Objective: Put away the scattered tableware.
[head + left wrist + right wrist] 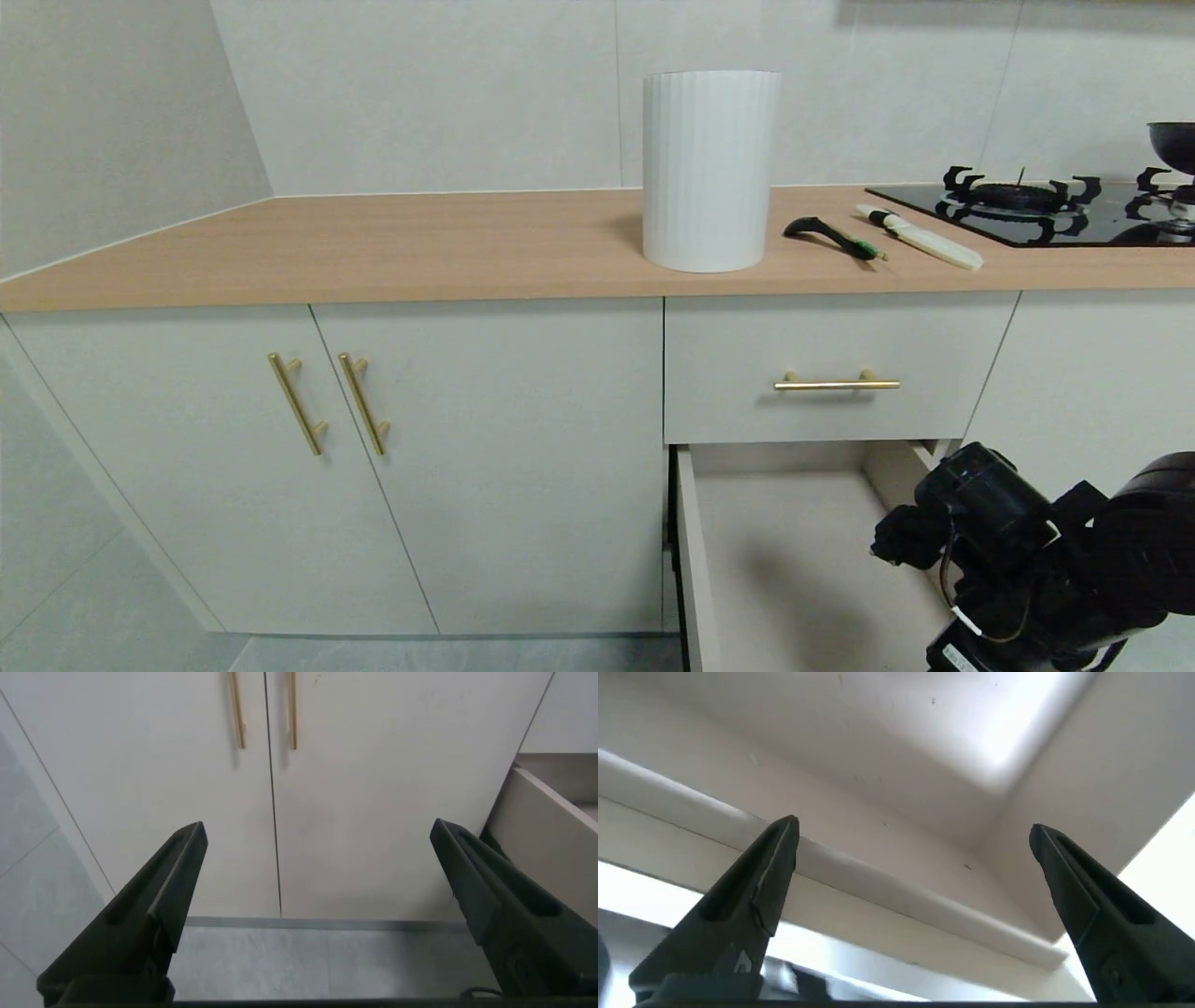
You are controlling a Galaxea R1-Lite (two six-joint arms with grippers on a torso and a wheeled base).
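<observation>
My left gripper has its fingers spread wide with nothing between them. The closed cabinet doors are straight ahead of the fingers, well apart.

On the tabletop, well above both sets of fingers, stands a white ribbed container. Just beside it lies a black utensil with a green handle, then a long white utensil, near each other but not touching. The stove is past them.

The lower drawer is pulled open and I see nothing in it.

My right gripper also has released fingers, wide apart and bare. What looks like a pale inner corner of the drawer lies ahead of them.

Progress, my read: the drawer is open and that's about all. Neither utensil has been picked up and both lie far from either set of fingers. Left to do: grab each piece, drop it in the drawer, and probably shut the drawer.
</observation>
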